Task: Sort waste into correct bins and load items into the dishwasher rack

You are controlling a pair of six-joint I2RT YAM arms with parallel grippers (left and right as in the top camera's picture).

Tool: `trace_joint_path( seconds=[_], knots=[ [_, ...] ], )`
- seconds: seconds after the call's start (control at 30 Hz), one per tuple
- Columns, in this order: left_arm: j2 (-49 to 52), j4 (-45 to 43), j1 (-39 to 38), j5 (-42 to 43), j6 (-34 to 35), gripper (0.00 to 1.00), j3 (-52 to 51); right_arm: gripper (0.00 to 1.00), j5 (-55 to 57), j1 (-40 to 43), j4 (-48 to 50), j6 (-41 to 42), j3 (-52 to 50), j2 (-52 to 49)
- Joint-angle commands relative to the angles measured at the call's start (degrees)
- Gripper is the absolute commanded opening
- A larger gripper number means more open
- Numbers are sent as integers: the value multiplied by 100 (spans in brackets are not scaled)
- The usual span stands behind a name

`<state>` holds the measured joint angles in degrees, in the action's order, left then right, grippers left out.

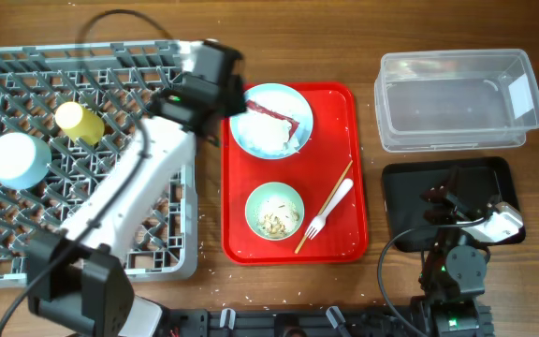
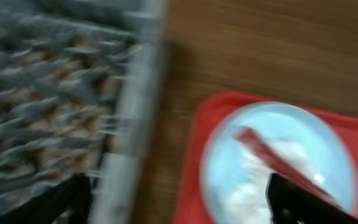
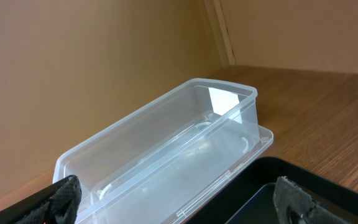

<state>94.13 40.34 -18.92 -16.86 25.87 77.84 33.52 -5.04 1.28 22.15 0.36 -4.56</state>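
Note:
The grey dishwasher rack (image 1: 26, 248) fills the left and holds a small yellow cup (image 1: 80, 122) and an upturned pale blue bowl (image 1: 17, 159). The pale blue plate (image 1: 293, 103) on the red serving tray carries the white napkin (image 1: 268, 136) with its red wrapper strip (image 1: 271, 112). A pale green bowl (image 1: 274, 210) holds beige scraps. A white fork (image 1: 330, 208) and the chopsticks (image 1: 324, 206) lie beside it. My left gripper (image 1: 227, 89) is open and empty between the rack wall and the plate; the blurred left wrist view shows the plate (image 2: 278, 134) and rack (image 2: 55, 93). My right gripper (image 1: 445, 197) is open and empty over the black tray.
The red serving tray (image 1: 349, 140) sits in the middle. The clear tub (image 1: 457, 98) stands at the back right and shows in the right wrist view (image 3: 166, 149). The black tray (image 1: 410, 192) lies in front of it. Small crumbs dot the table near the red tray.

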Motion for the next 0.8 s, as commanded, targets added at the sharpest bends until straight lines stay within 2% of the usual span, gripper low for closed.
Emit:
trace_joint_path(
  seconds=[0.0, 0.07, 0.13, 0.2, 0.27, 0.3, 0.33, 0.37, 0.4, 0.43, 0.47, 0.53, 0.6, 0.63, 0.67, 0.77],
  knots=[
    [-498, 356, 1497, 79, 581, 100, -22, 100, 96, 17, 26, -103, 4, 0],
    [-507, 581, 2601, 1209, 678, 100, -22, 100, 96, 20, 26, -101, 4, 0],
    [-507, 710, 3287, 1891, 678, 100, -22, 100, 94, 20, 26, -103, 4, 0],
    [-507, 772, 3827, 2487, 678, 100, -22, 100, 96, 20, 26, -101, 4, 0],
    [-507, 815, 4052, 2782, 678, 100, -22, 100, 94, 20, 107, 63, 4, 0],
    [-507, 815, 4057, 2776, 675, 100, -22, 100, 68, 20, 247, 822, 4, 0],
    [-507, 817, 4057, 2778, 675, 100, -22, 100, -258, 17, 319, 2188, 4, 0],
    [-507, 817, 4057, 2776, 675, 100, -22, 100, -1740, 20, -2, 5534, 4, 0],
    [-507, 817, 4057, 2776, 675, 100, -22, 100, -2358, 17, 17, 6951, 4, -13],
    [-507, 817, 4057, 2776, 678, 100, -22, 100, -2671, 17, 85, 7912, 4, -13],
    [-507, 817, 4057, 2776, 675, 100, -22, 100, -2684, 17, 533, 7711, 4, -20],
    [-507, 815, 4057, 2776, 675, 100, -22, 100, -3110, 17, 2529, 6120, 7, -63],
    [-507, 815, 4057, 2774, 675, 100, -22, 100, -3095, 17, 3851, 5261, 186, -269],
    [-507, 815, 4057, 2776, 675, 100, -22, 99, -3064, 17, 3860, 5224, 452, -457],
    [-507, 815, 4057, 2776, 675, 100, -22, 99, -3200, 17, 3845, 4813, 811, -782],
    [-507, 815, 4057, 2776, 675, 100, -22, 100, -4232, 17, 3456, 2876, 2105, -2251]
  ],
)
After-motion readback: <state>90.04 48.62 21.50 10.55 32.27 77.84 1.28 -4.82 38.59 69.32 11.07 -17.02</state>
